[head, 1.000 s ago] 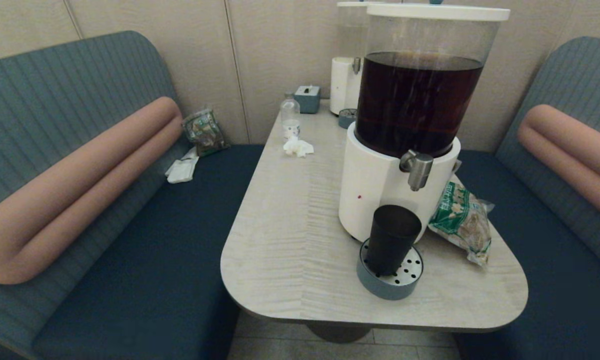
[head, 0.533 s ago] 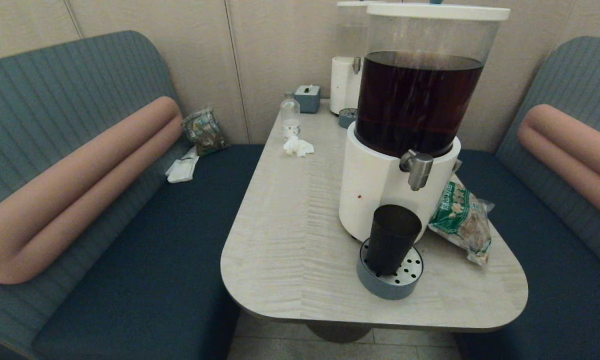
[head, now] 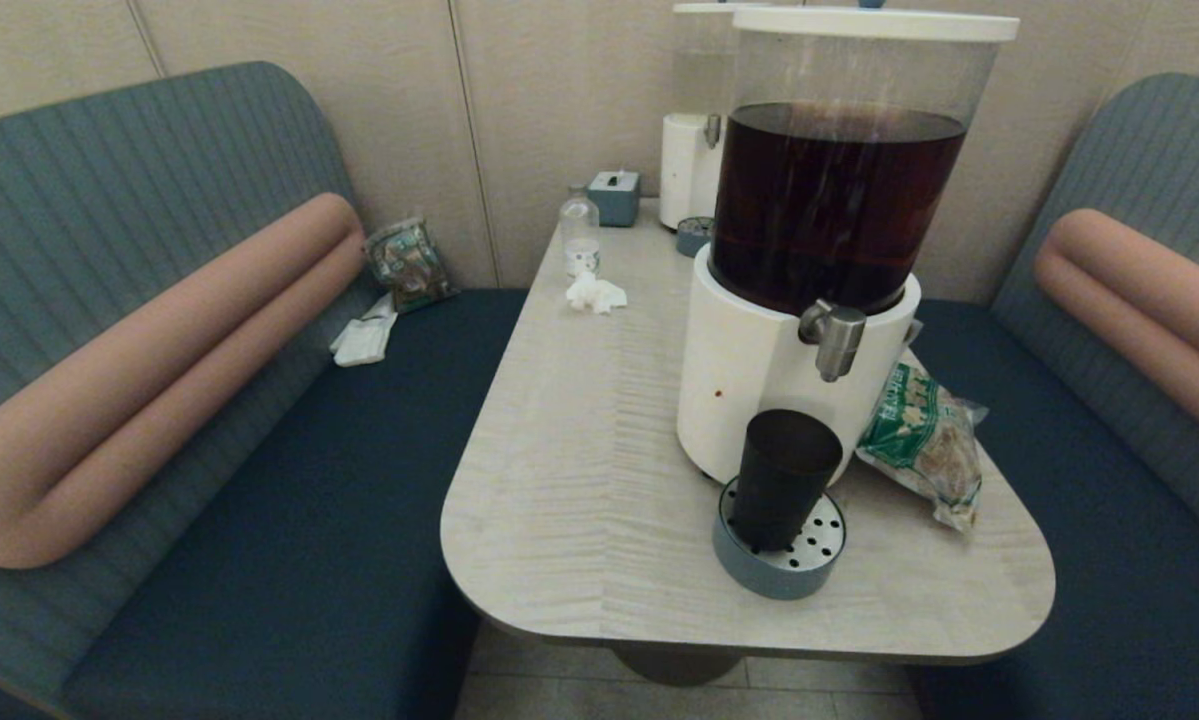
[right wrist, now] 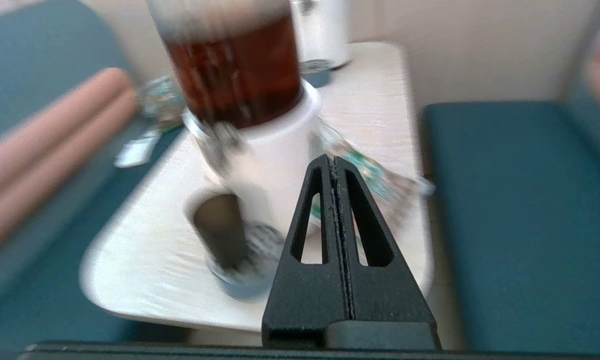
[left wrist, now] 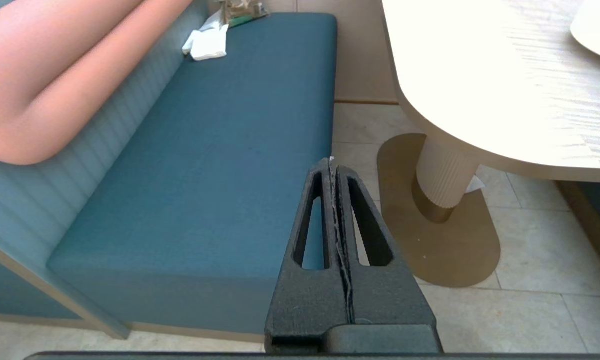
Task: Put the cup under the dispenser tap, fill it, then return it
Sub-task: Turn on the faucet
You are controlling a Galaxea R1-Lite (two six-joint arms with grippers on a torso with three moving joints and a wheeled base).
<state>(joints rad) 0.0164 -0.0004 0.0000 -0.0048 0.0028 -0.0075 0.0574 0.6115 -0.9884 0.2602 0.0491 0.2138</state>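
Worktop (head: 579,480) is a pale wood-grain slab w/ rounded corners, blue booth seats either side. Big dispenser (head: 759,390), white base, dark brown tank, sits towards the right. Green snack bag (head: 924,440) lies tucked against its right flank, just beside the drip tray (head: 777,570); print on the bag too small to read. Further back: small clear bottle (head: 580,232) w/ white label, crumpled tissue (head: 595,294) next to it, a blue-grey box (head: 614,197), and a 2nd white dispenser (head: 694,150) by the wall. Another packet (head: 407,262) and a white napkin (head: 364,340) sit on the left seat.

The cup (head: 782,478) stands upright on the drip tray, hard by the base, a bit left of and below the dispenser tap (head: 833,338), not straight under the nozzle.

Left hand (left wrist: 332,167) is pressed together, empty, hanging low off the worktop's left edge above seat and floor. Right hand (right wrist: 332,165) is also pressed together, empty, off the near edge, well apart from the cup (right wrist: 220,231).
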